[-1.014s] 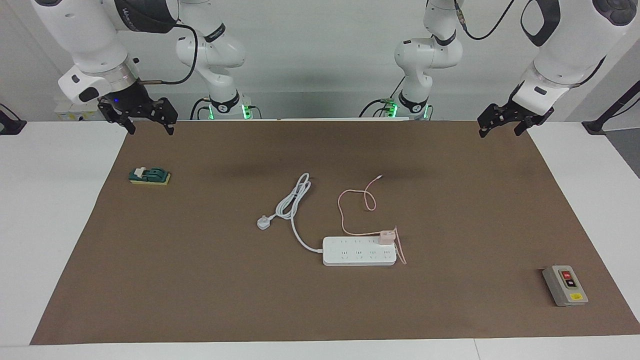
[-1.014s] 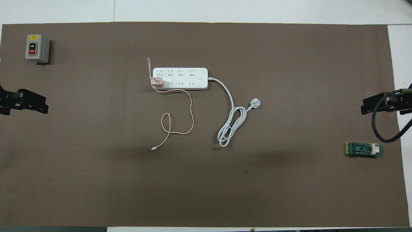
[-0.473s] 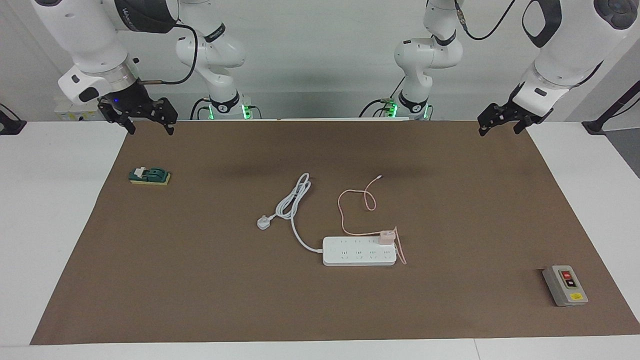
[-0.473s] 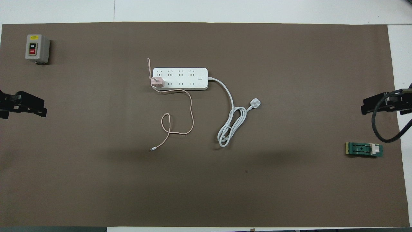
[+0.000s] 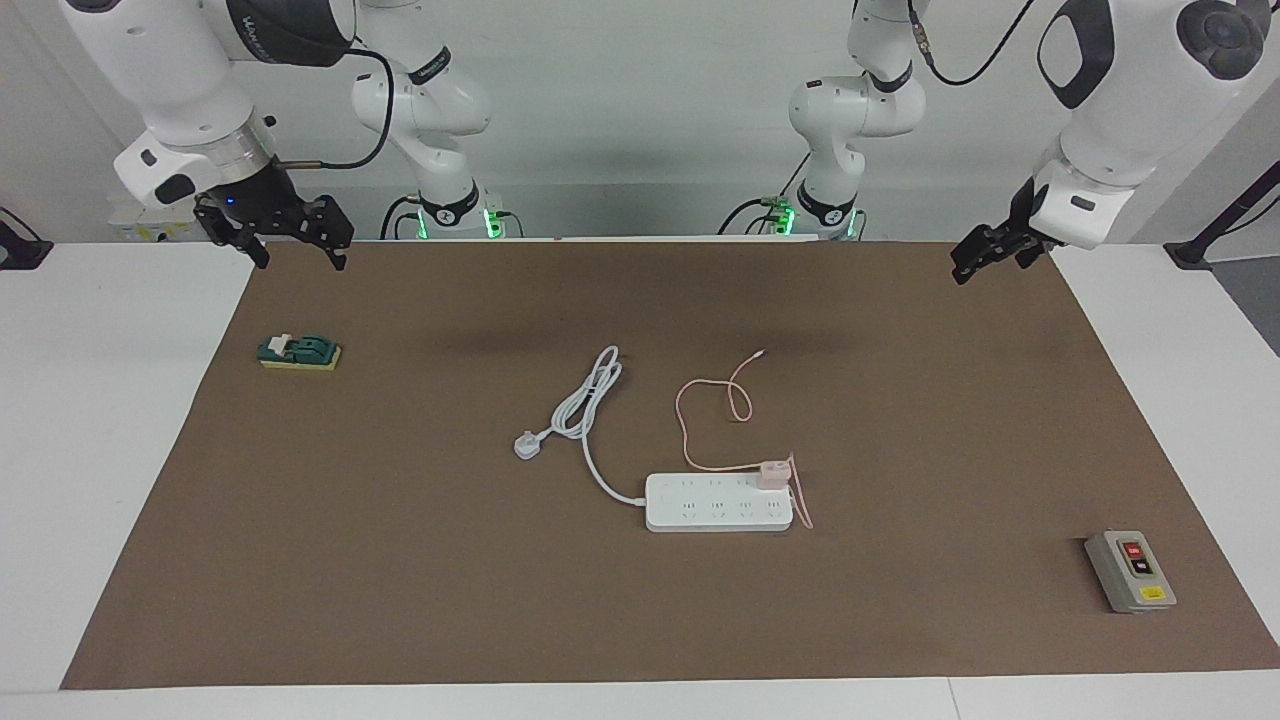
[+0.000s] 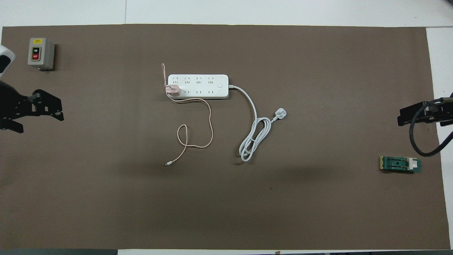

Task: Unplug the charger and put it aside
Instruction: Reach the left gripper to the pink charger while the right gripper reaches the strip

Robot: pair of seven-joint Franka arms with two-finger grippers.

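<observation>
Sitting plugged into power strip [image 5: 718,503], charger [image 5: 772,474] untouched; left gripper [image 5: 985,254] and right gripper [image 5: 290,243] both open, empty, raised at the mat's ends.

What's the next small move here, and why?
Probably bring the left gripper over the charger: it sits plugged into the power strip at the left arm's end, and neither gripper holds anything. The right gripper waits at the mat's edge.
</observation>
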